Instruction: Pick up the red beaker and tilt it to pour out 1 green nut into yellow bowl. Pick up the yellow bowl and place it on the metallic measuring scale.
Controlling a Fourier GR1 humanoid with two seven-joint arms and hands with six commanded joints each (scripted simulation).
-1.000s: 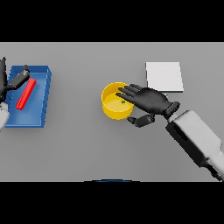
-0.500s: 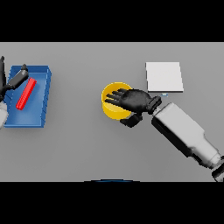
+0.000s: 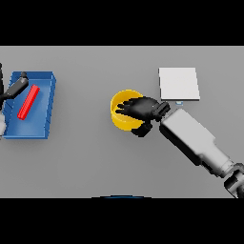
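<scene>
Covering much of the yellow bowl [image 3: 122, 119], the right hand [image 3: 141, 109] is seen laid over the bowl's right half, so that side of the rim and most of the interior are hidden. The fingers [image 3: 125, 107] are stretched leftward over the opening, slightly spread, while the thumb is curled down outside the bowl's lower right wall; whether the rim is truly clamped between them cannot be told for certain, though the hand appears closed around the wall. Whether anything lies inside the bowl cannot be made out. The white and grey right arm [image 3: 196, 143] is seen running down to the lower right, where it is cut off by the frame edge.

One bowl is counted, standing on the grey table [image 3: 86, 162] near the middle of the view. One pale square plate, taken to be the measuring scale [image 3: 178, 84], lies up and to the right of the bowl, apart from it; a small light detail at its lower edge is too small to read. One blue tray [image 3: 45, 119] is seen at the far left, with one red beaker [image 3: 28, 101] lying tilted inside it, appearing as a slim red bar. The left hand [image 3: 14, 88] is cut off by the left edge at the tray's upper left corner; how its fingers are set cannot be told.
</scene>
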